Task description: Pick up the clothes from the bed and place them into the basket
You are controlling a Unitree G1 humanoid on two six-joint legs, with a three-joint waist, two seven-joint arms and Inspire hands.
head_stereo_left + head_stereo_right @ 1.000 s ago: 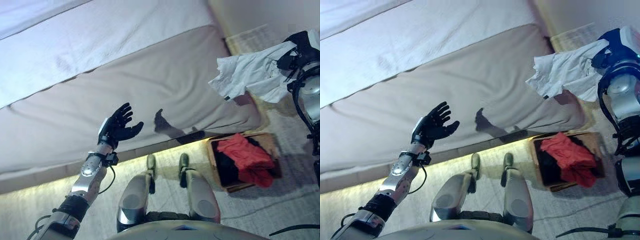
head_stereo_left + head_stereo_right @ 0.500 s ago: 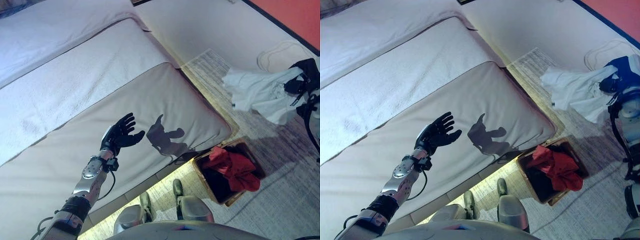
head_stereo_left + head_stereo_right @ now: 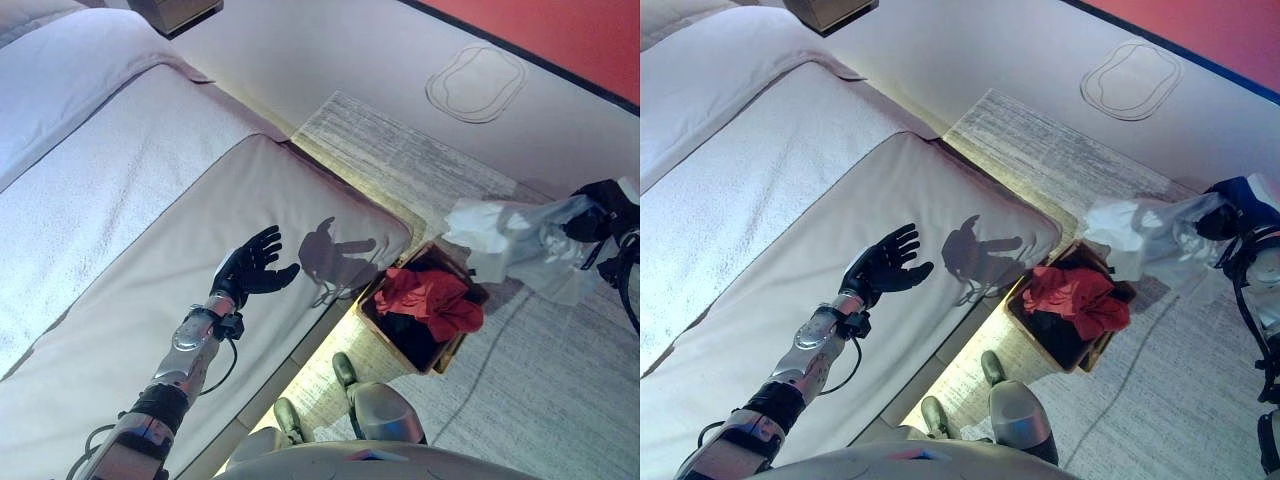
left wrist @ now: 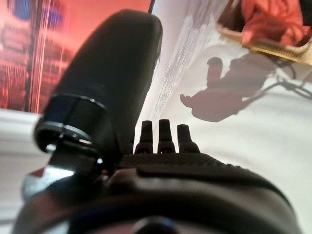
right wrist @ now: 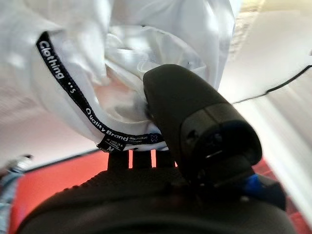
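Our right hand is curled into a white garment, and its wrist view shows the thumb pressed into the bunched cloth by the collar label, so we judge the grip firm. We carry the garment in the air at the right side of the scene, its loose folds hanging down over the striped rug just beside the basket, at its far right corner rather than squarely over the opening. Our left hand is spread wide, holding nothing, above the near part of the bed.

By our reading, the task is far along. A red piece and something dark beneath it already lie in the basket, which stands on the floor right against the foot corner of the bed. We see no other clothes on the part of the bed that shows, though its far end is out of sight, so we cannot say it is cleared.

What is left, as we judge it, is to bring the white garment over the basket's mouth and let it drop in on top of the red one
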